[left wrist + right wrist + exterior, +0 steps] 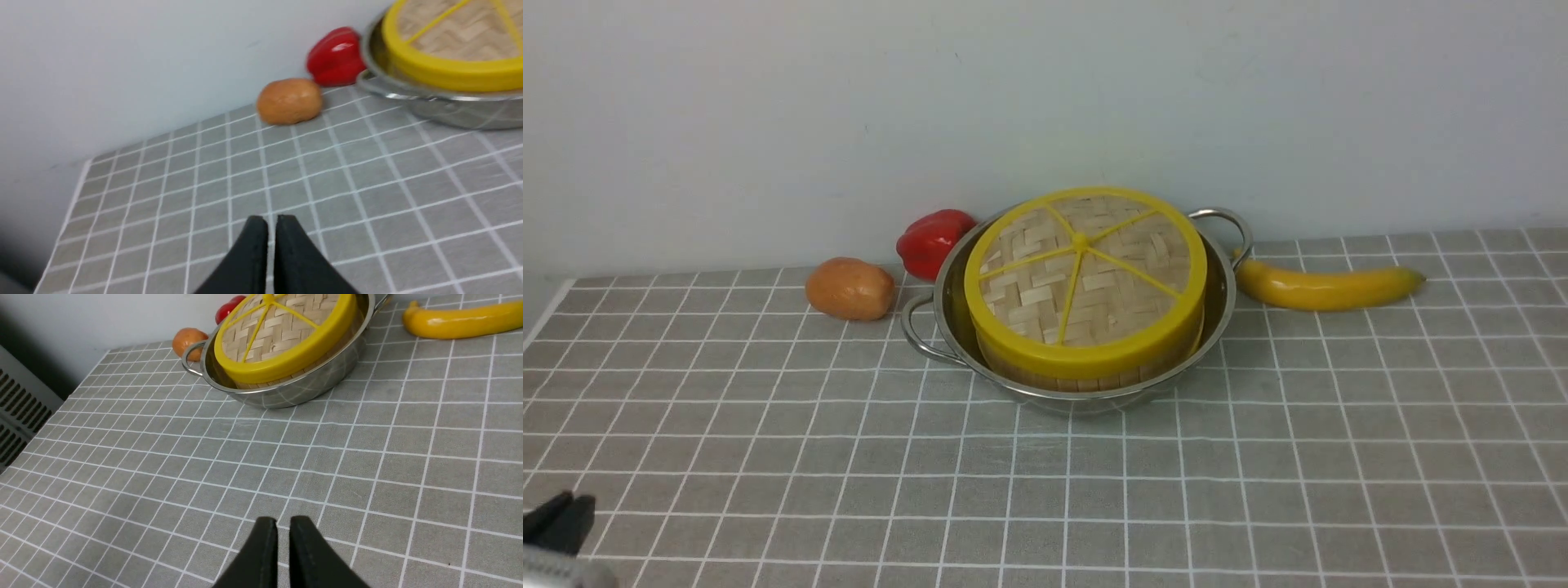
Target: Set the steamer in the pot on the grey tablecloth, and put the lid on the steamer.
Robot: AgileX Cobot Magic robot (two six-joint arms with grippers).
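On the grey tablecloth stands the shiny pot, near the back wall. The steamer sits inside it, only a strip of its slat wall showing. The woven, yellow-rimmed lid rests on top, tilted slightly. My left gripper hovers over bare cloth at the near left, far from the pot; a narrow slit parts its fingers and nothing is between them. Its black tip shows in the front view's corner. My right gripper is also slightly open and empty, well in front of the pot.
A brown potato and a red pepper lie left of the pot by the wall. A yellow banana lies to its right. A vent grille stands beyond the cloth's left edge.
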